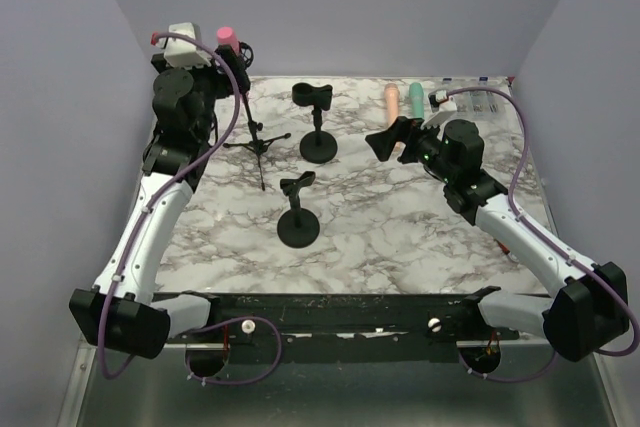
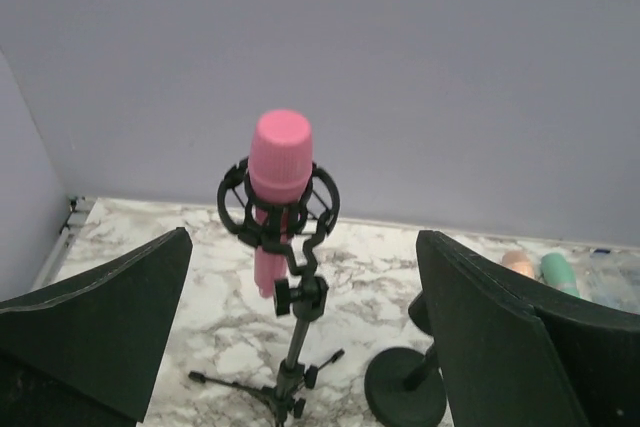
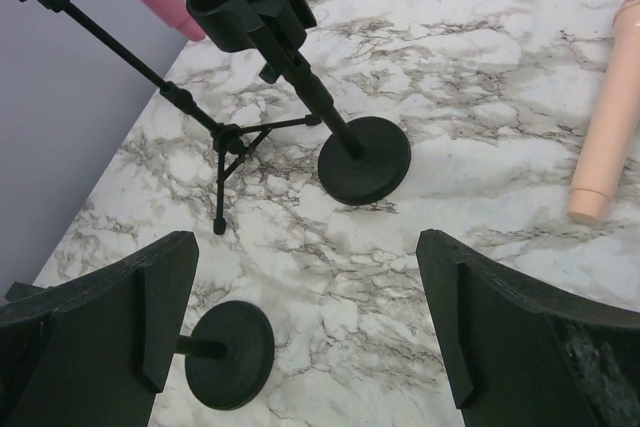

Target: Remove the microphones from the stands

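A pink microphone (image 2: 278,162) sits upright in the black shock-mount ring of a tripod stand (image 2: 292,347) at the back left of the marble table; it also shows in the top view (image 1: 227,39). My left gripper (image 2: 300,347) is open and empty, raised just in front of the microphone, its fingers (image 2: 95,327) apart on either side of the stand. In the top view the left gripper (image 1: 215,67) is next to the microphone. My right gripper (image 1: 390,140) is open and empty over the table's right middle, fingers (image 3: 510,337) wide.
Two empty round-base clip stands stand mid-table, one farther back (image 1: 318,143) and one nearer (image 1: 298,225). A peach microphone (image 1: 392,99), a green one (image 1: 417,97) and a clear item (image 1: 475,99) lie at the back right. Walls close in on the left and behind.
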Action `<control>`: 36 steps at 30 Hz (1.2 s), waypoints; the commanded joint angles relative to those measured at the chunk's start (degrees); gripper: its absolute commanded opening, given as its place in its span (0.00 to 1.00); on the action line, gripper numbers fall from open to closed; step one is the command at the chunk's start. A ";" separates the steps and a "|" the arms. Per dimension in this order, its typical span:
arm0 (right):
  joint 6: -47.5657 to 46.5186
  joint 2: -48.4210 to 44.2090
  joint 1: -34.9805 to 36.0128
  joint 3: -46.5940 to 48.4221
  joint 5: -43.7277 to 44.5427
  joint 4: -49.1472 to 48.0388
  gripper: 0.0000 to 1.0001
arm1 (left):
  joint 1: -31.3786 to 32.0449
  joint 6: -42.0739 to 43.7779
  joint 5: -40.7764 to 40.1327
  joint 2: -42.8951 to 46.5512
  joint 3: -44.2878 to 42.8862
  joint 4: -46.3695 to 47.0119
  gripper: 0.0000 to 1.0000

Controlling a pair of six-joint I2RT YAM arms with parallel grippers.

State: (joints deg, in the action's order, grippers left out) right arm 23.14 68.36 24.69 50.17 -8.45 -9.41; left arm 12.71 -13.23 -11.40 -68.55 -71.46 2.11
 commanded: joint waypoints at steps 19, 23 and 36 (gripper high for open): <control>-0.32 1.16 0.16 -0.66 0.32 -1.50 1.00 | -3.64 5.14 -5.21 -33.87 -36.95 -13.49 0.85; -0.45 1.04 0.12 -0.75 0.57 -1.51 1.00 | -4.14 3.88 -4.57 -34.01 -35.06 -11.69 0.73; -0.36 1.56 0.18 -0.69 0.51 -1.57 1.00 | -4.16 7.88 -2.16 -30.66 -37.54 -10.32 0.11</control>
State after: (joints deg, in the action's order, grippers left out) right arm 23.09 69.43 24.69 50.17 -8.40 -9.47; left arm 8.84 -8.27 -14.22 -102.80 -105.32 -8.27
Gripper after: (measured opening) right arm 0.998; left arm 0.446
